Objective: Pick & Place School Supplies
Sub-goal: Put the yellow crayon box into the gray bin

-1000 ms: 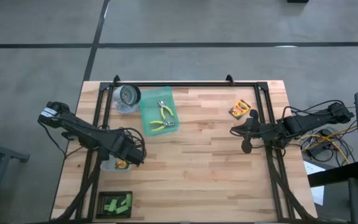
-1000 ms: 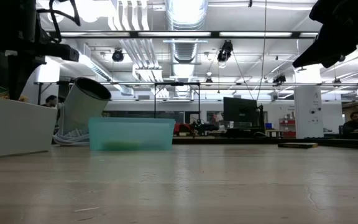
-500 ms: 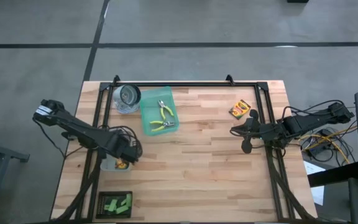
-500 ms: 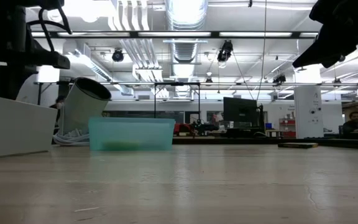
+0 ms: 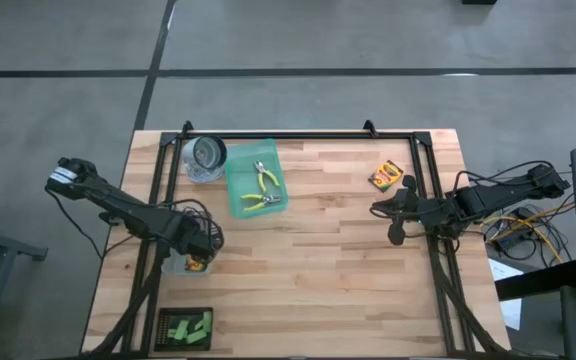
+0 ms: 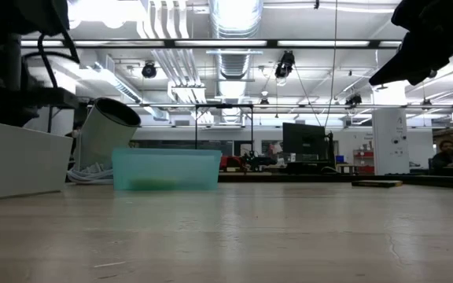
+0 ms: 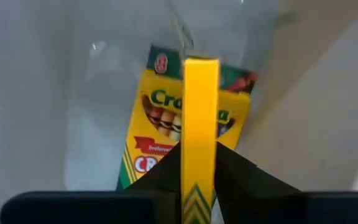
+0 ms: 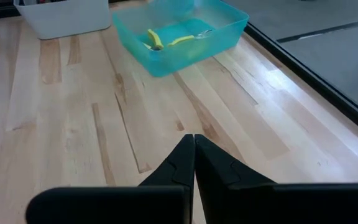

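**Crayon box held on edge over the clear bin**

A yellow crayon box (image 7: 201, 134) stood on its narrow edge between the fingers of the left gripper (image 7: 199, 165), which were clamped on it. Directly behind it, a second crayon box (image 7: 160, 130) lay flat on the floor of the clear plastic bin (image 7: 73, 93), with its printed face up. In the high view this bin (image 5: 175, 264) sat at the left side of the wooden table (image 5: 308, 270), and the left gripper (image 5: 200, 245) was just above it. A third crayon box (image 5: 386, 176) lay on the bare table near the far right corner. Two pliers (image 5: 261, 189) with yellow-green handles lay inside the teal tray (image 5: 236, 196) near the far edge, beside a tipped silver can (image 5: 204, 156). The green blocks (image 5: 188, 327) were in a dark tray (image 5: 165, 315) at the near left corner. The right gripper (image 5: 397, 213) hung over the right side of the table, its fingers (image 8: 185, 163) pressed together with nothing between them.
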Tool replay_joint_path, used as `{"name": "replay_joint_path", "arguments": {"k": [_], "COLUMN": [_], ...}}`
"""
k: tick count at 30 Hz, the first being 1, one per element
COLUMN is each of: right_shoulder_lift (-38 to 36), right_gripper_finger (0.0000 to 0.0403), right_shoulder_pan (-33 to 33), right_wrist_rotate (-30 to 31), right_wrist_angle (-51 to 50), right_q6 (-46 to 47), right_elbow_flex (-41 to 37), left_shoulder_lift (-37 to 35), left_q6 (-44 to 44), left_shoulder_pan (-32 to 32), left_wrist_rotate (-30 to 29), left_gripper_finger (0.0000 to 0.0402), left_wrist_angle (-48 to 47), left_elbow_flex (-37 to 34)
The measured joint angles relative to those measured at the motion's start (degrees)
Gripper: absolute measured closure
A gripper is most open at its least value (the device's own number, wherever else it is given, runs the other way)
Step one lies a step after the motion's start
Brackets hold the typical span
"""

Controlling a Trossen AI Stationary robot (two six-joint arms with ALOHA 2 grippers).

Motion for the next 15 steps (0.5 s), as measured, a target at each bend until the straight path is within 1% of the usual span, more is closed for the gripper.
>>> {"name": "replay_joint_path", "arguments": {"k": [6,11,15], "right_shoulder_lift": [0.02,0.04,0.06], "right_gripper_finger": [0.0394,0.0394,0.0394], "right_shoulder_pan": [0.00,-0.02,-0.02], "right_wrist_rotate": [0.61,1.51,1.57], "right_wrist_angle": [0.01,0.01,0.01], "right_q6": [0.00,0.00,0.00], "right_elbow_flex": [0.00,0.00,0.00], "left_shoulder_lift": [-1.24,-2.54,-3.63], "left_q6": [0.08,0.12,0.19], "left_shoulder_pan": [0.00,0.00,-0.02], "left_wrist_rotate": [4.85,9.59,9.90], "left_gripper_finger": [0.0316,0.0297,0.0279], "left_wrist_angle": [9.40,10.41,10.41], "left_elbow_flex": [-5.44,-6.75,-6.75]}}
